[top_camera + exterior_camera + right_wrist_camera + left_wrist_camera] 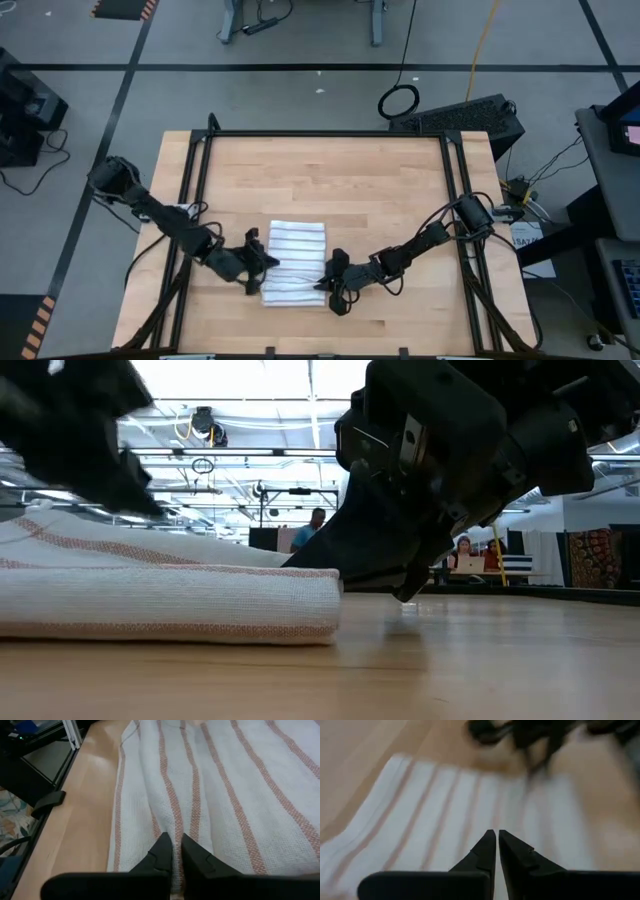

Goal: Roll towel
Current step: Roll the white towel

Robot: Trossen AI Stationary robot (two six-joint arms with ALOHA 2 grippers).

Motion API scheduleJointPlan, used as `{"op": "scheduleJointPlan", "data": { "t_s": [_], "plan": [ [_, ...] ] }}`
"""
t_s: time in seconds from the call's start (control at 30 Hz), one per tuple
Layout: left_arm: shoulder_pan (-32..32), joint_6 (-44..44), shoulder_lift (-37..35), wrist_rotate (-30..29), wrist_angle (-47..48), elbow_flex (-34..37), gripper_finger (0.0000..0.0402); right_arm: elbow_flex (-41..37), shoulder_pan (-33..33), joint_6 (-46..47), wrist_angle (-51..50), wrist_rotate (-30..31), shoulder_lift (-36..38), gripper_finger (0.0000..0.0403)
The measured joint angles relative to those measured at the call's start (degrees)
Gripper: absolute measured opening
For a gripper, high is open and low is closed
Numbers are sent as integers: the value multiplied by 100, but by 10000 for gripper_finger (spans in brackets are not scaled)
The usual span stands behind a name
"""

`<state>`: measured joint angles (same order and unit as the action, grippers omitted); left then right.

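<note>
From above, the towel is seen lying near the front of the table, with the left gripper and right gripper set at its opposite sides. At table height, a folded edge is seen lying flat. In the right wrist view, fingers are pinched together on the cloth; uneven pulling would likely skew the roll, or thin fabric could slip free.
</note>
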<state>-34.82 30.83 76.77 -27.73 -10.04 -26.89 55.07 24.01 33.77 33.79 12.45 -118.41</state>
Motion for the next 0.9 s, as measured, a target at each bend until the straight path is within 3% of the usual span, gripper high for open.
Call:
{"op": "scheduleJointPlan", "data": {
  "t_s": [0.17,0.27,0.43,0.6,0.9],
  "plan": [
    [-624,-297,91,5,-1408,-6,27,0,-7,-17,-10,-2,0,9],
    [-969,-226,326,-20,-1577,-5,48,0,-7,-34,-14,-2,0,9],
    [-1440,136,706,-390,-1591,-16,152,0,-17,-35,-22,-26,0,9],
    [-1949,-973,1191,-757,-1669,-376,252,0,-32,-34,-34,-43,0,9],
    [-2023,-1445,2222,-1234,-1428,-831,271,0,-70,-4,-49,-50,0,9]
  ]
}}
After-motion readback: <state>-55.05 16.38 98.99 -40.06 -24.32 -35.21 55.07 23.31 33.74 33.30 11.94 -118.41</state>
